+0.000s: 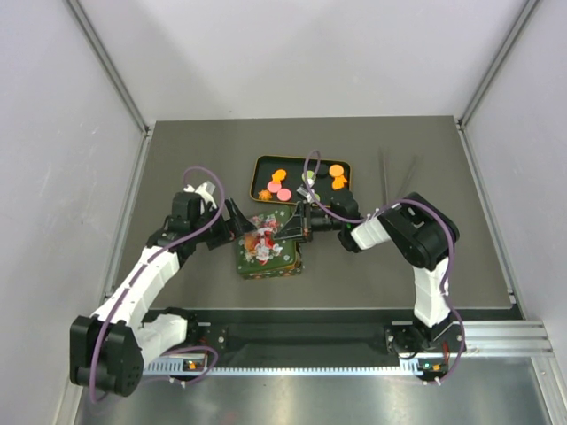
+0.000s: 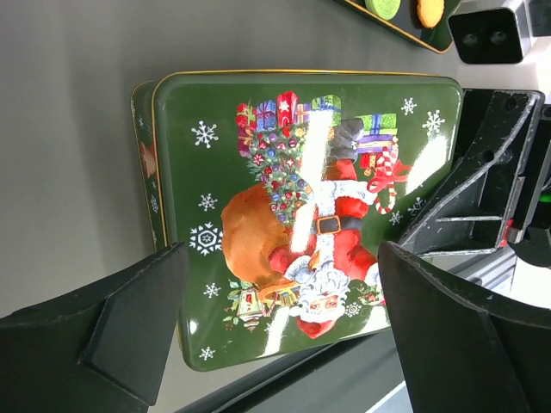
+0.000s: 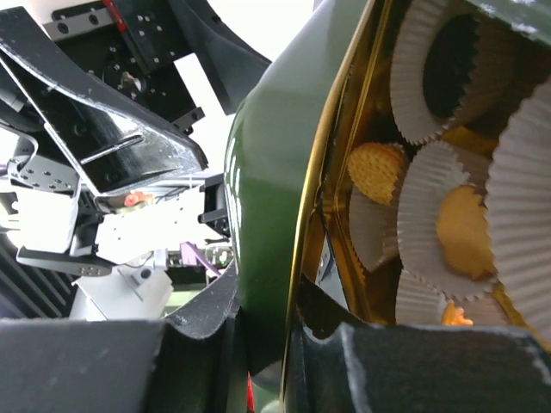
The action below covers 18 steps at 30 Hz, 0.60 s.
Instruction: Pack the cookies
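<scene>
A green tin lid with a Santa picture (image 2: 310, 198) lies tilted over a matching tin base (image 2: 143, 129). My right gripper (image 3: 267, 301) is shut on the lid's edge (image 3: 275, 172). Under the raised lid the base holds white paper cups with orange cookies (image 3: 376, 172) in them. In the top view my right gripper (image 1: 299, 228) is at the lid's (image 1: 264, 239) right side. My left gripper (image 1: 237, 221) is at its left side, open, with the lid's end showing between the fingers (image 2: 129, 335). More orange (image 1: 337, 171) and pink (image 1: 274, 187) cookies lie in an open dark tray (image 1: 301, 158) behind.
Thin dark rods (image 1: 385, 173) lie on the grey table to the right of the tray. Grey walls enclose the table on the left, right and back. The arm bases and a metal rail (image 1: 496, 332) run along the near edge.
</scene>
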Tool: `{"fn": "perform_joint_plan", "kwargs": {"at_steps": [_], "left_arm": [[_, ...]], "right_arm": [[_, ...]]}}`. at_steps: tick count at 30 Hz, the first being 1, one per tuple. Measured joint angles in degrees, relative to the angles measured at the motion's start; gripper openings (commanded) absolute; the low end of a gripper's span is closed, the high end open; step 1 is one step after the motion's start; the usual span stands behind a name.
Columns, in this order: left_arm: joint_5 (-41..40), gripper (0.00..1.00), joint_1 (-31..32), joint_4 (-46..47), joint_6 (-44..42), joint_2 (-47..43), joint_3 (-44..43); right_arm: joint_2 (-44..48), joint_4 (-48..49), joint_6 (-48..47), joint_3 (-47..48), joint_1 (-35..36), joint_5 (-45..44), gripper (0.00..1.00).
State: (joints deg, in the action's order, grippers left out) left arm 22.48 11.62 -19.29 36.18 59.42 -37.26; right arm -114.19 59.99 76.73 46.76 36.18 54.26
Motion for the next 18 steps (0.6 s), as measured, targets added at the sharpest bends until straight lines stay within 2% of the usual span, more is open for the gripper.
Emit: {"fn": "perform_joint_plan", "kwargs": {"at_steps": [12,18], "left_arm": [[-2.4,0.96,1.4,0.0,0.1,1.0,0.0],[-3.3,0.96,2.3,0.4,0.1,3.1,0.2]], "right_arm": [[0.0,1.9,0.2,-1.9,-0.9,0.1,0.06],[-0.9,3.1,1.3,-2.2,-1.5,0.1,0.17]]}}
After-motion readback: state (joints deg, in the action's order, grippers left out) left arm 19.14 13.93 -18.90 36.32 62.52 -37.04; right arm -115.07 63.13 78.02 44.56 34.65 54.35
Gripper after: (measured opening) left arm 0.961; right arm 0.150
